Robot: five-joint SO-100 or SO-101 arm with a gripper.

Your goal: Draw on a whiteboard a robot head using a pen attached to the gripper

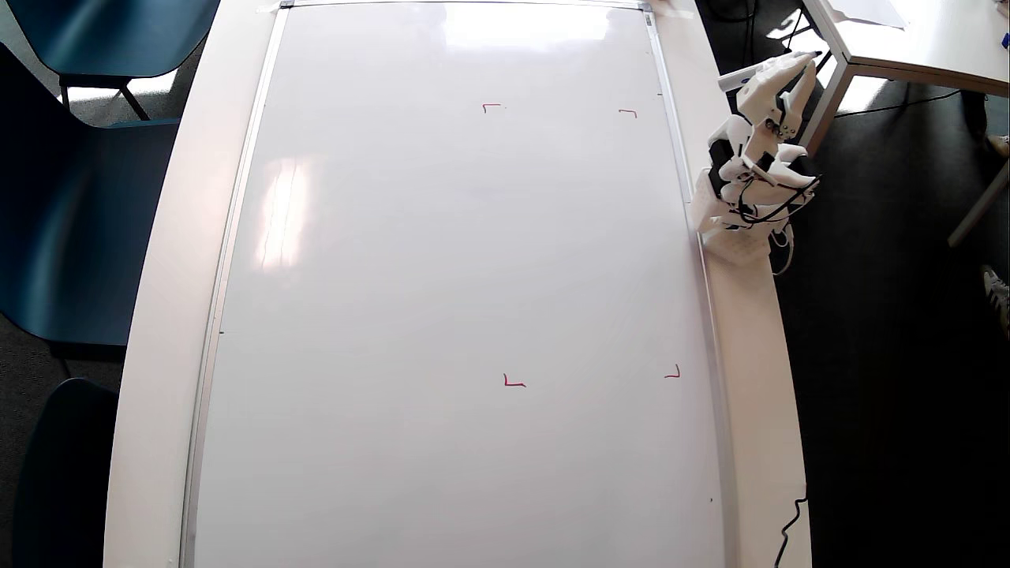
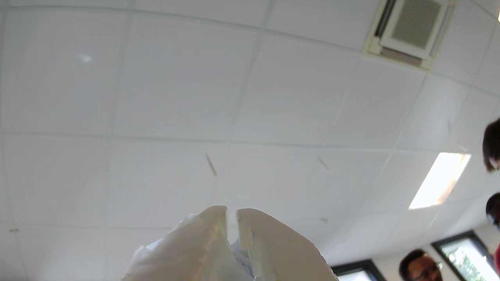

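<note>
Whiteboard (image 1: 442, 260): glossy white, smooth, reflective, thin silvery metal-look frame; gripper (image 1: 801, 63): white matt plastic; chairs (image 1: 71, 229) off table's left edge: smooth dark-blue, slight sheen.

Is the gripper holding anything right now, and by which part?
The gripper has a whitish pen at its side; its fingers are nearly closed, but the exact hold cannot be told.

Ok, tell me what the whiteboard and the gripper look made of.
The whiteboard: glossy white coated board, judging by window glare on it, with a thin silvery, probably metal, frame. The gripper: matte white plastic, likely 3D-printed; its surface looks dull and slightly rough.
</note>
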